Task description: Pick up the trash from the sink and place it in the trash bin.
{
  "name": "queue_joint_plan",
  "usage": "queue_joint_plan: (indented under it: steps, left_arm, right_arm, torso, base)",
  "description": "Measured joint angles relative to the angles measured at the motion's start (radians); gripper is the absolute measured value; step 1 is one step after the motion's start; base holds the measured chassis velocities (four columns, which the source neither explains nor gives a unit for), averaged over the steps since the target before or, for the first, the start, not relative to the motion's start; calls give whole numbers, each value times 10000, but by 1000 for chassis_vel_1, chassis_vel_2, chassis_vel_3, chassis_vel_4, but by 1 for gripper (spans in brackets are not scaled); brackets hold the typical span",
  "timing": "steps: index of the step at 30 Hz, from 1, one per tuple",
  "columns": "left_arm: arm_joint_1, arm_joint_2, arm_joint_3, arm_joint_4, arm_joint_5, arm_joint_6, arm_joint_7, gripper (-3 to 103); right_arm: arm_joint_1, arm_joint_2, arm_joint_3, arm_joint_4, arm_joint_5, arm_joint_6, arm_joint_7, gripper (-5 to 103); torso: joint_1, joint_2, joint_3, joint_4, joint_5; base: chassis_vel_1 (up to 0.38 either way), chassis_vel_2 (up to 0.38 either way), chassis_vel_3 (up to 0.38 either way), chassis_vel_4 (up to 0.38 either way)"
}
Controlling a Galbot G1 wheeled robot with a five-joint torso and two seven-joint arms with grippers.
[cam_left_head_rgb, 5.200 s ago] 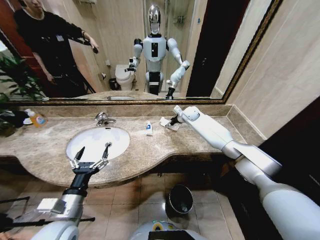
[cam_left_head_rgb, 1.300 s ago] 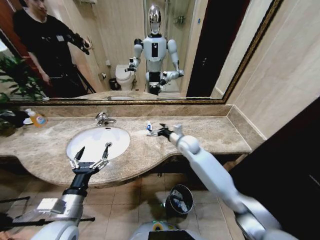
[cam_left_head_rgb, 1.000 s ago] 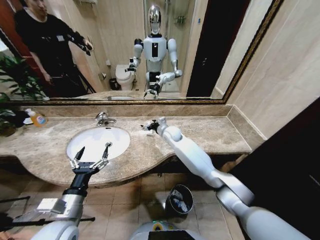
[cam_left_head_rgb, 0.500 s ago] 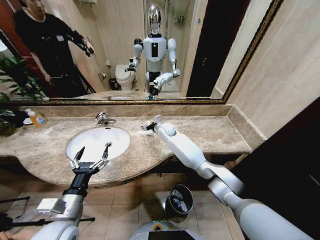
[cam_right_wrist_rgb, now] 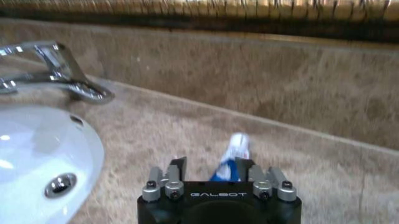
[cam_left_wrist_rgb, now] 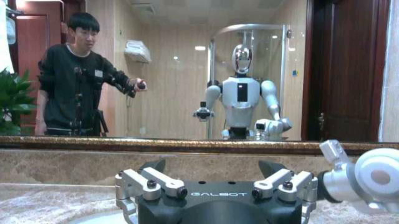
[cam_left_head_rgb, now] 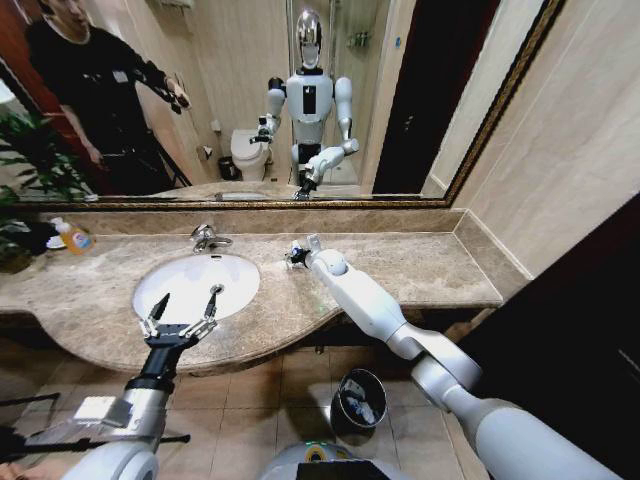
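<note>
A white toiletry tube with blue marks (cam_right_wrist_rgb: pixel 232 153) stands on the marble countertop (cam_left_head_rgb: pixel 420 268) just right of the sink (cam_left_head_rgb: pixel 240 268). My right gripper (cam_left_head_rgb: pixel 293 255) is at the tube, open, with one finger on each side of it (cam_right_wrist_rgb: pixel 212 163). The tube sits closer to one finger (cam_right_wrist_rgb: pixel 245 166). My left gripper (cam_left_head_rgb: pixel 185 312) hangs open over the front of the white basin, holding nothing (cam_left_wrist_rgb: pixel 212 164). The black trash bin (cam_left_head_rgb: pixel 378 392) stands on the floor under the counter edge, with white pieces inside.
The chrome faucet (cam_left_head_rgb: pixel 207 238) stands behind the basin (cam_right_wrist_rgb: pixel 59 74). A yellow bottle with a white cap (cam_left_head_rgb: pixel 72 237) is at the counter's far left. A mirror runs along the back wall. A person stands off to the left in the reflection.
The crumpled white piece at the counter's right is gone from there, and the bin has white pieces in it. My right gripper has swung back to the tube and settled around it. The left arm is still.
</note>
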Motion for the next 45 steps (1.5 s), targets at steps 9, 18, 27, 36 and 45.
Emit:
queue_joint_plan:
  steps: [9, 18, 27, 36, 45]
  left_arm:
    - [0, 0, 0, 0, 0, 0, 0, 100]
    - [0, 1, 0, 0, 0, 0, 0, 100]
    - [0, 0, 0, 0, 0, 0, 0, 100]
    - [0, 0, 0, 0, 0, 0, 0, 100]
    - [0, 0, 0, 0, 0, 0, 0, 100]
  right_arm:
    - [274, 464, 271, -1033, -641, 353, -330, 62]
    - [522, 741, 415, -1722, -1105, 539, -606, 51]
    - [542, 661, 425, -1661, -1172, 588, -627, 27]
    - [642, 469, 415, -1557, -1128, 530, -820, 65]
    - [736, 620, 482, -1910, -1067, 530, -888, 96]
  torso:
    - [0, 0, 0, 0, 0]
    - [0, 0, 0, 0, 0]
    - [0, 0, 1, 0, 0]
    - [0, 0, 0, 0, 0]
    - [0, 0, 1, 0, 0]
  base:
    - [0, 0, 0, 0]
    - [0, 0, 0, 0]
    - [0, 0, 0, 0]
    - [0, 0, 0, 0]
    - [0, 0, 0, 0]
